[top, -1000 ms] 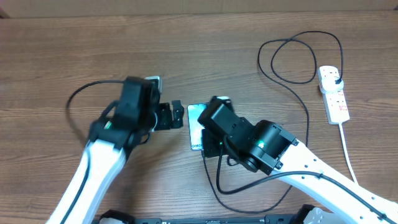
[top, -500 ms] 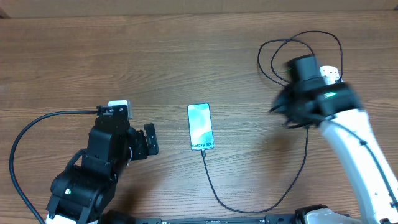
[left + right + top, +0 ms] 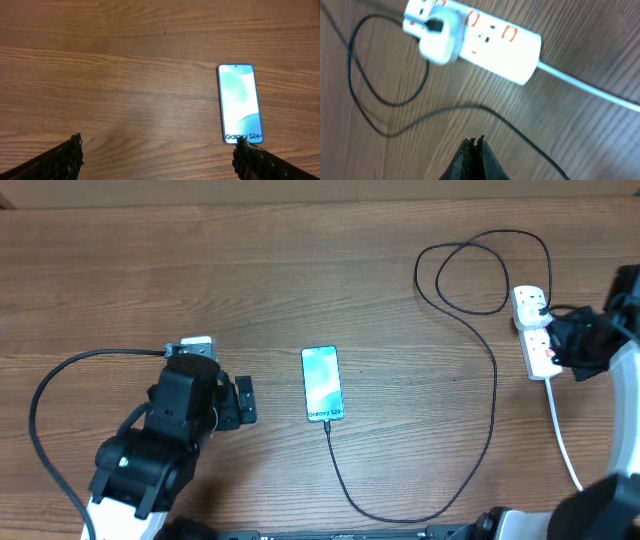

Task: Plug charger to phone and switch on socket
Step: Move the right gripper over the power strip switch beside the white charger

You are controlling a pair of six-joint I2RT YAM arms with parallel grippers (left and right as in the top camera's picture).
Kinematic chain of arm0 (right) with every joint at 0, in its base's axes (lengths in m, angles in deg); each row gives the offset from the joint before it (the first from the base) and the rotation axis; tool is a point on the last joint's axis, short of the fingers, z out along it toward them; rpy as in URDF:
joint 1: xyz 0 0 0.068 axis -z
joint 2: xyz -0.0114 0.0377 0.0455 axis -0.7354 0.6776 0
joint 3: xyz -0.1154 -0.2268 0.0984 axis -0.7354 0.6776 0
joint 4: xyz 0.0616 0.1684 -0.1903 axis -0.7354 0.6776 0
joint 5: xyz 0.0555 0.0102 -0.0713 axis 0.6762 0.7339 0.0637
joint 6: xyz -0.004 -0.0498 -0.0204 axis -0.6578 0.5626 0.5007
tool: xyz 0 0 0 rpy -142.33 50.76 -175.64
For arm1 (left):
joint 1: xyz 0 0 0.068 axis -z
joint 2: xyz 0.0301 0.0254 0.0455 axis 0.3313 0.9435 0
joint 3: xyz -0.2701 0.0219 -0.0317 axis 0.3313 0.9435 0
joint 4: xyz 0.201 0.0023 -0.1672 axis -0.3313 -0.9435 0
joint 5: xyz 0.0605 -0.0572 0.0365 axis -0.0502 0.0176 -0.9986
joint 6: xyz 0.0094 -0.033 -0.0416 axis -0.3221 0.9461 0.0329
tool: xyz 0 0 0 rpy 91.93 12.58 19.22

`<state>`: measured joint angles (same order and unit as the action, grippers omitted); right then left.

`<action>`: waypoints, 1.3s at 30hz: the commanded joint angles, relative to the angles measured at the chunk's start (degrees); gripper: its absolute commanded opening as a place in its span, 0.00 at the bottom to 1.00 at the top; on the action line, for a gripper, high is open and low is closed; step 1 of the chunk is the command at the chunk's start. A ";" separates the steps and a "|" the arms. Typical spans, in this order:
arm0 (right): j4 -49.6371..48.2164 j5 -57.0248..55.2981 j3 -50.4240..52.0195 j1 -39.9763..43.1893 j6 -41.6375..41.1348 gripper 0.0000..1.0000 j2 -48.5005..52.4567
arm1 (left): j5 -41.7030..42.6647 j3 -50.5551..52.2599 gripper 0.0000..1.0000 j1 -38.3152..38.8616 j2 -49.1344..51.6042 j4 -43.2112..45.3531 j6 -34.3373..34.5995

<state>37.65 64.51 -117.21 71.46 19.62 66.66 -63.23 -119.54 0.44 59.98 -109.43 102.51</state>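
The charger (image 3: 495,380) looks plugged into the phone (image 3: 322,383) mid-frame. Switching the socket (image 3: 535,330) remains, with the clenched right end effector (image 3: 474,143) beside it and the left end effector (image 3: 243,400) released.

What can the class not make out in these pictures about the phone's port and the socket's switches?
1. Whether the charger tip is seated in the phone: too small overhead; in the left wrist view a fingertip covers that end.
2. The socket switch positions: blurred in the right wrist view, too small overhead.
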 commanded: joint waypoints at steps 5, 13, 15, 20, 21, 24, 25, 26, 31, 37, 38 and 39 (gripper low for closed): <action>1.66 4.09 -13.42 4.00 2.91 0.04 11.74 | -1.16 -0.28 1.00 0.11 4.55 0.22 0.00; 6.29 4.04 -26.45 4.24 5.18 0.04 23.26 | -1.14 -0.22 1.00 0.11 7.23 0.26 0.00; 6.45 3.96 -27.23 4.24 5.46 0.04 25.20 | -1.14 -0.22 1.00 0.11 7.13 0.24 0.00; 6.64 3.67 -27.26 4.24 5.68 0.04 29.51 | -1.14 -0.22 1.00 0.11 7.13 0.24 0.00; 6.75 3.54 -27.26 4.24 5.70 0.04 30.12 | -1.14 -0.22 1.00 0.11 7.13 0.24 0.00; 6.78 3.04 -27.26 4.24 6.78 0.04 31.23 | -1.14 -0.22 1.00 0.11 6.73 0.24 -0.02; 6.75 2.73 -27.26 4.24 6.75 0.04 31.32 | -1.14 -0.22 1.00 0.11 6.40 0.24 0.00; 6.69 2.19 -27.26 4.24 6.75 0.04 31.32 | -1.14 -0.22 1.00 0.11 5.97 0.24 0.00; 6.45 0.35 -27.19 4.24 6.78 0.04 31.39 | -1.03 -0.22 1.00 0.09 2.08 0.24 0.00; 5.49 0.42 -27.19 4.24 6.75 0.04 32.02 | -1.01 -0.22 1.00 0.07 -3.34 0.22 0.00; 5.46 0.42 -27.19 4.24 6.75 0.04 32.15 | -1.03 -0.22 1.00 0.07 -4.22 0.22 0.00; 5.46 0.46 -27.19 4.22 6.75 0.04 32.39 | -1.01 -0.22 1.00 0.07 -5.14 0.22 0.00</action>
<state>43.38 65.60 -143.07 75.49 26.07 98.51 -63.45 -119.54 0.44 57.46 -109.46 102.51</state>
